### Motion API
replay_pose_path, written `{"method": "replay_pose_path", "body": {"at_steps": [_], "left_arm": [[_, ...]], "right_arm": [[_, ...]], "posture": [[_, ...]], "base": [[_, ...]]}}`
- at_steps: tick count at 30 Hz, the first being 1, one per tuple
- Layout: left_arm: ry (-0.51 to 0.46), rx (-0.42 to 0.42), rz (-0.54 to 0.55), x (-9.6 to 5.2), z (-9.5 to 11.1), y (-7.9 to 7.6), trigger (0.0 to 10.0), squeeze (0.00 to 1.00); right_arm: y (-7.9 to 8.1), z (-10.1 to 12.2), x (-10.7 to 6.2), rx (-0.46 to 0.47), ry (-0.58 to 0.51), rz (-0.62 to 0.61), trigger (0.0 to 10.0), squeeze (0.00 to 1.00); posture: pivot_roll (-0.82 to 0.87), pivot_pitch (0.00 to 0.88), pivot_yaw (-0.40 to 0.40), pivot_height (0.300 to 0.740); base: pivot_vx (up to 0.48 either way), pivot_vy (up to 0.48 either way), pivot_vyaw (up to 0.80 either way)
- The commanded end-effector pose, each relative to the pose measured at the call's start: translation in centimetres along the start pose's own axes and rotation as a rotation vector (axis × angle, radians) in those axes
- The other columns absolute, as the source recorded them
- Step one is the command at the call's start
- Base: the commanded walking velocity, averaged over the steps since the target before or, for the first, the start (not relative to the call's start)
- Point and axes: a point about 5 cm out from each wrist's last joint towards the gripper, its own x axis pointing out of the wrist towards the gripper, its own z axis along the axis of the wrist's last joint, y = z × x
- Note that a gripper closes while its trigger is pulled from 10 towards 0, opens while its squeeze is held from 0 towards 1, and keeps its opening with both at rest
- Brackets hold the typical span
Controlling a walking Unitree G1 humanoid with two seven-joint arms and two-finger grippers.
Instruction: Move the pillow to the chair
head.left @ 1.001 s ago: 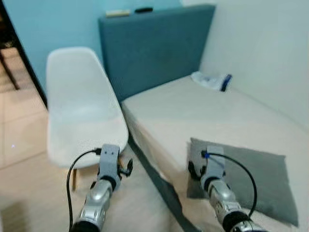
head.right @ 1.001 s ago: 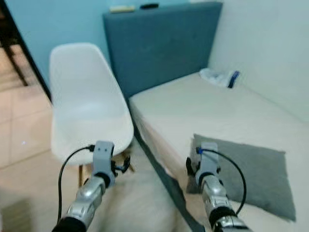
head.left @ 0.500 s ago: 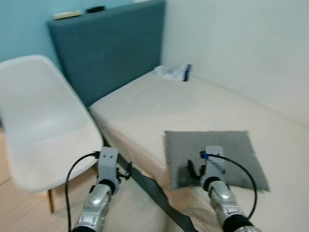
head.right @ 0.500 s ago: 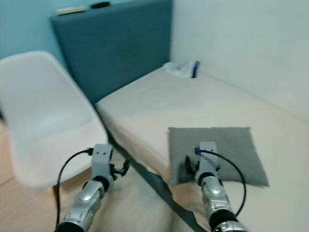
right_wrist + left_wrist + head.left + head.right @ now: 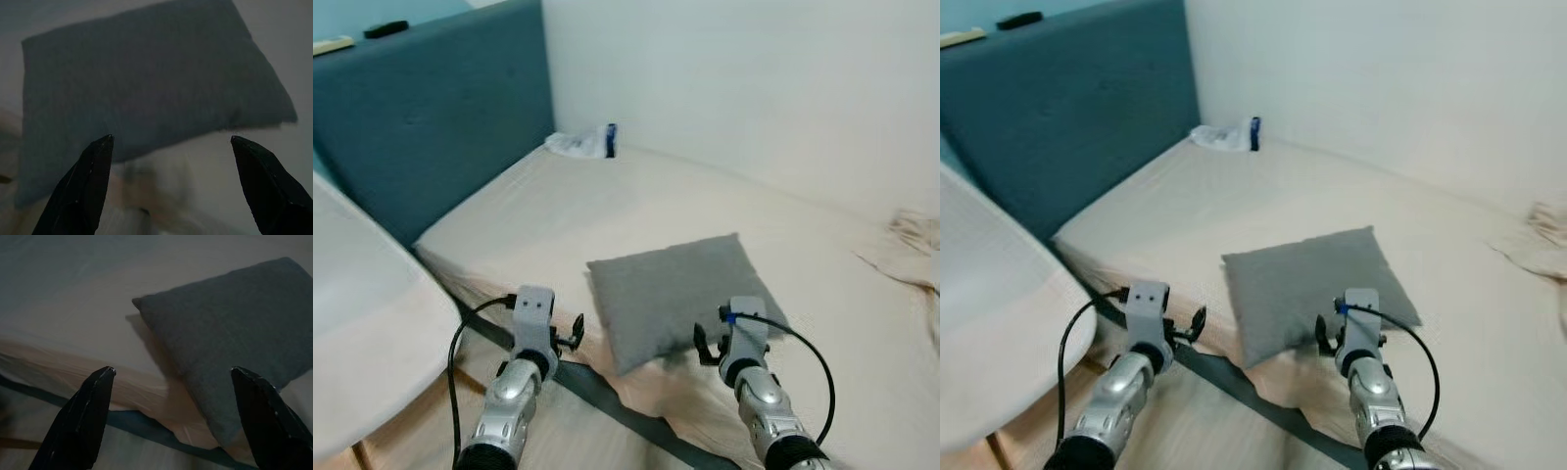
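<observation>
Grey fabric marks the pillow (image 5: 677,297), which is laid flat near the front edge of the beige bed (image 5: 705,211), at centre. The white chair (image 5: 367,343) is cut off at 9 o'clock. The left gripper (image 5: 171,418) and right gripper (image 5: 171,183) are held released, fingers wide apart, short of the pillow; this spread is shown in the dim wrist views. A small white and blue item (image 5: 582,144), hard to make out, is seen at 11 o'clock beside the blue headboard (image 5: 421,108).
</observation>
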Motion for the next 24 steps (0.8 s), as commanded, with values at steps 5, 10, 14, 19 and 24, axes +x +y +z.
{"method": "replay_pose_path", "body": {"at_steps": [5, 10, 14, 19, 24], "left_arm": [[0.02, -0.018, -0.003, -0.11, -0.4, -0.31, 10.0, 0.0], [0.016, -0.008, 0.006, -0.07, -0.33, -0.26, 10.0, 0.0], [0.012, -0.012, 0.006, -0.05, -0.3, -0.3, 10.0, 0.0], [0.01, -0.015, 0.005, -0.04, -0.28, -0.35, 10.0, 0.0], [0.01, -0.018, 0.001, -0.04, -0.31, -0.45, 10.0, 0.0]], "right_arm": [[0.16, 0.01, 0.02, 0.0, 0.0, 0.004, 10.0, 0.0], [0.16, 0.09, 0.03, -0.005, -0.005, 0.005, 10.0, 0.0], [0.13, 0.14, 0.03, -0.006, -0.009, 0.004, 10.0, 0.0], [0.15, 0.28, 0.04, -0.014, -0.019, 0.009, 10.0, 0.0], [0.48, 0.49, 0.06, -0.044, -0.036, 0.029, 10.0, 0.0]], "posture": [[-0.04, 0.091, 0.016, 0.74], [-0.04, 0.092, 0.013, 0.74], [-0.04, 0.093, 0.011, 0.74], [-0.04, 0.092, 0.008, 0.74], [-0.05, 0.087, 0.006, 0.74]], "base": [[0.0, 0.0, -0.73], [0.0, 0.0, -0.73], [0.0, 0.0, -0.71], [0.0, 0.0, -0.13], [0.0, 0.0, 0.0]]}}
